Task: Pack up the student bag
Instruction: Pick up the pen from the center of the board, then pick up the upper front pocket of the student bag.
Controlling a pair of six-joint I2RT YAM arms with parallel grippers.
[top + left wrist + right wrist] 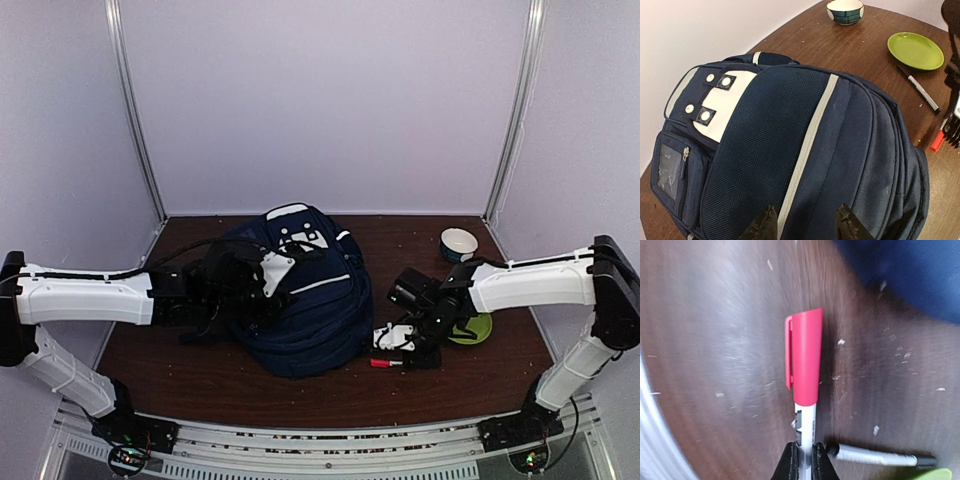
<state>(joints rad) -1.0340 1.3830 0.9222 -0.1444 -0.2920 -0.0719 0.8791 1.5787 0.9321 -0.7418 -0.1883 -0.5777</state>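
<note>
The student bag [305,305] lies closed on the table, navy with a pale diagonal stripe and a white patch near its top [725,105]. My left gripper [806,220] is over its front panel, fingers apart with only fabric below them; it is open [262,280]. A white marker with a red cap [804,365] lies on the wood just right of the bag [385,363]. My right gripper [805,452] is shut on the marker's white barrel, jaws pressed against both sides. A corner of the bag [910,275] shows beyond the cap.
A second marker, with a black cap [919,88], lies beside the red one [875,456]. A green plate [472,330] sits right of the markers. A white and teal bowl [459,243] stands at the back right. Walls enclose the table.
</note>
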